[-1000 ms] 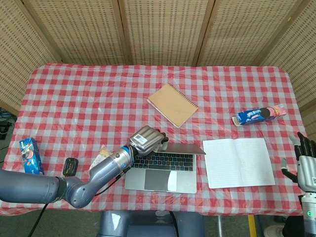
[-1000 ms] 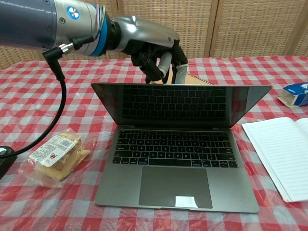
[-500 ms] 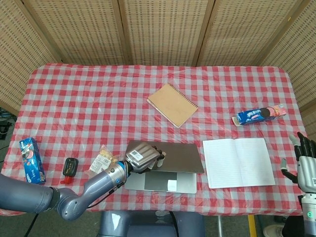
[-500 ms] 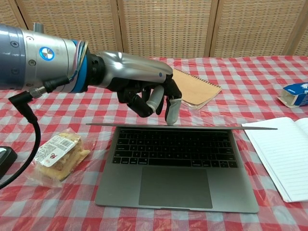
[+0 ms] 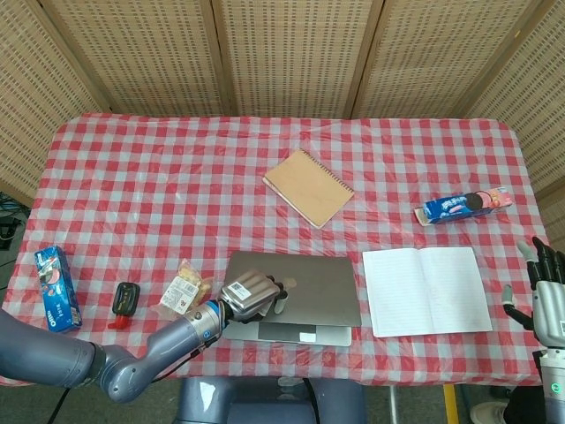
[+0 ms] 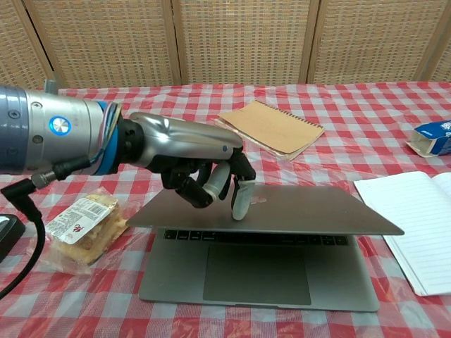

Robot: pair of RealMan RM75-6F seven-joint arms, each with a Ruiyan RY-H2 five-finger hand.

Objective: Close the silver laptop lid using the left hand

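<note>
The silver laptop [image 6: 282, 232] sits at the near edge of the worktop [image 5: 177, 194], its front almost at the rim. A wrapped snack [image 6: 81, 225] lies just left of it and an open white notebook [image 5: 426, 291] just right; the cloth behind it is open as far as the tan spiral notebook [image 5: 308, 186]. The left hand [image 6: 201, 172] rests on the lid's left part, fingers [image 6: 241, 201] curled downward with one pale tip pressing the lid, gripping nothing. The lid is tilted low over the keyboard, a narrow gap showing the key row. Half a second ago the lid stood higher; it has dropped further. The right hand [image 5: 547, 296] hangs off the worktop's right edge, fingers spread, empty.
</note>
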